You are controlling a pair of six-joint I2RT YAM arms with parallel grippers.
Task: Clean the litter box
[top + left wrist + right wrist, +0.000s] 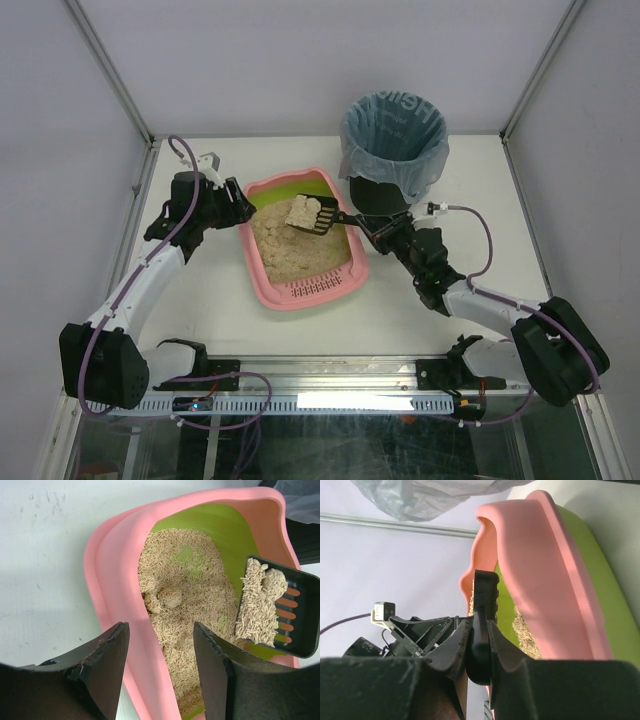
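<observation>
— What's closest to us?
— A metal rail (330,385) along the near edge, with both arm bases bolted to it. Past that is a plain white table (200,310), boxed in by pale grey walls with metal posts at the far corners.

— And the litter box (318,290)?
— It's mid-table, lying flat, with its slotted pink ledge toward us at about 6 o'clock. There's beige litter inside, and the green wall shows at the far end.

— Where are the left fingers (240,207)?
— At the box's 10 o'clock corner. They're parted and holding nothing. The pink rim runs between them, one finger outside it and one over the litter. I can't tell whether they touch the rim.

— The right fingers (372,229)?
— Around 2 o'clock of the box, just off its rim, pinched tight on the handle of a black slotted scoop (312,214). The scoop hangs over the box's far right part, loaded with litter and a clump.

— Farthest back?
— A round black bin (392,140) lined with a blue bag, at 1 o'clock from the box, just beside its far corner.
</observation>
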